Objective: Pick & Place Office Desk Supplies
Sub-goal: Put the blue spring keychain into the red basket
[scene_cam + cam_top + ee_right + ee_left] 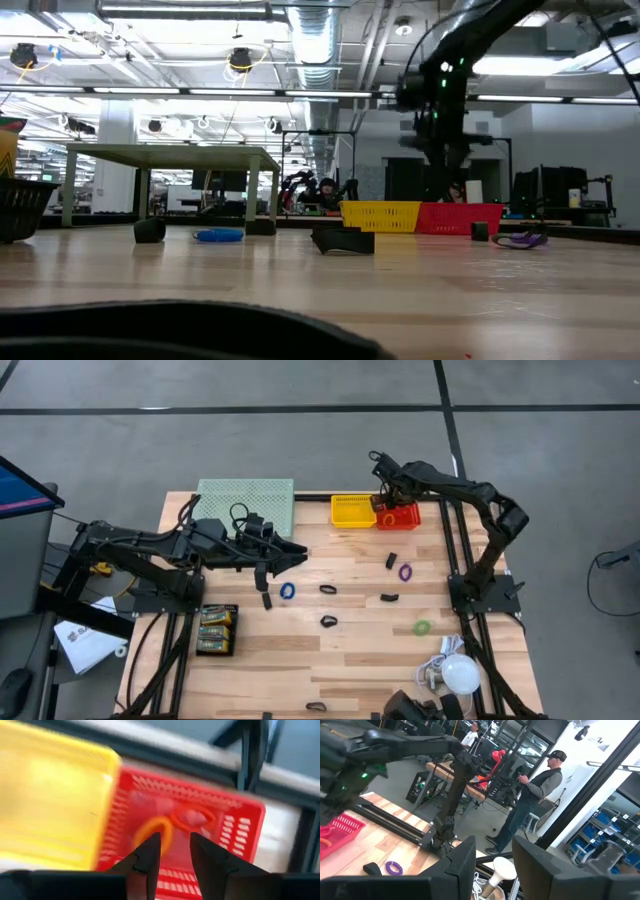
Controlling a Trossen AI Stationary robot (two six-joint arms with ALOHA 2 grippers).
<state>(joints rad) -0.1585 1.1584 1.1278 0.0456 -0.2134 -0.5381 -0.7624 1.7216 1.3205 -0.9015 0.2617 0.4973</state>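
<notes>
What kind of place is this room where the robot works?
Probably a robotics lab or workshop: exposed ceiling ducts, other worktables behind, and a standing person beside more equipment. The right end effector hovers over a red basket.

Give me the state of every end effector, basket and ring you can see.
Left end effector: open, empty, above the table.
Right end effector: open, empty, above the red basket.
Red basket: holds an orange ring.
Yellow basket: nothing seen inside.
Blue ring, purple ring, green ring: loose on the table.
</notes>
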